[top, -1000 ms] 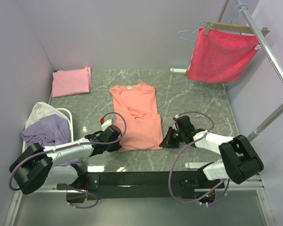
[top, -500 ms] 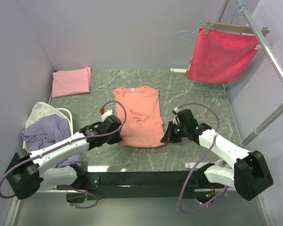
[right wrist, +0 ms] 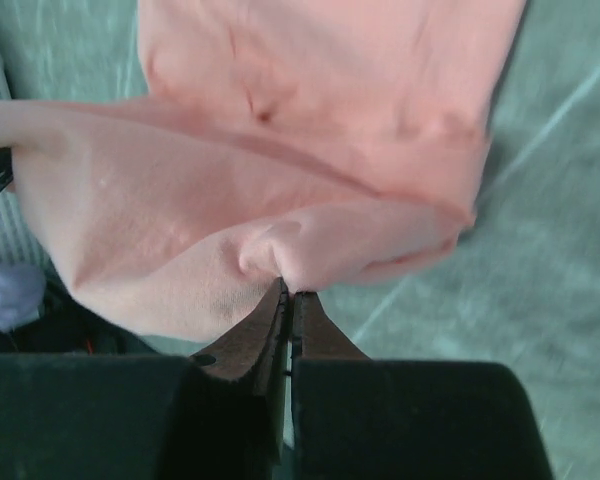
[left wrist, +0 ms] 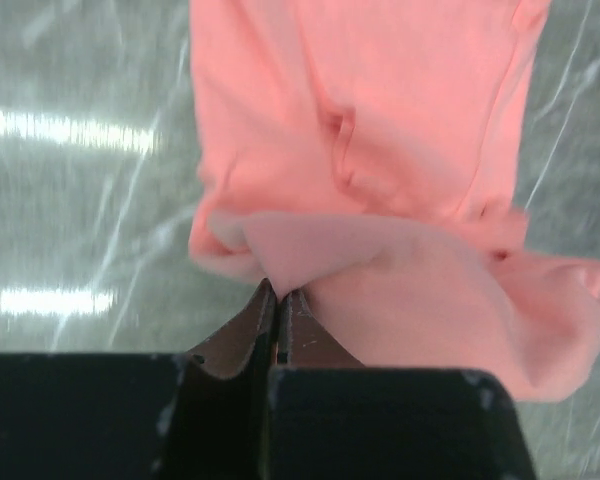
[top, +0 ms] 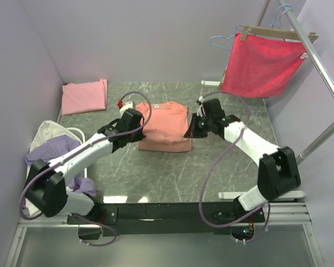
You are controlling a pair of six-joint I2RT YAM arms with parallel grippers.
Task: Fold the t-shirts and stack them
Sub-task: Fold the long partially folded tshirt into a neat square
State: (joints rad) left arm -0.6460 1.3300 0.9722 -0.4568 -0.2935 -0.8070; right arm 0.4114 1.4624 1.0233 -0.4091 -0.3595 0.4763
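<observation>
cloth [top: 261,65], crimson, hanging back-right, pink t-shirt [top: 84,96] folded back-left, lavender t-shirt [top: 55,153] left

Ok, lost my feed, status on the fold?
Left gripper, right gripper shut on salmon t-shirt hem. Hem held over shirt body, fold unfinished. Nothing in the way.

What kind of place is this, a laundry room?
Probably a robot test booth staged as a laundry corner: plain lilac walls box in a grey marble-patterned table, a white left arm and right arm hold a salmon-orange cotton t-shirt, and a crimson cloth hangs from a metal rack.
</observation>
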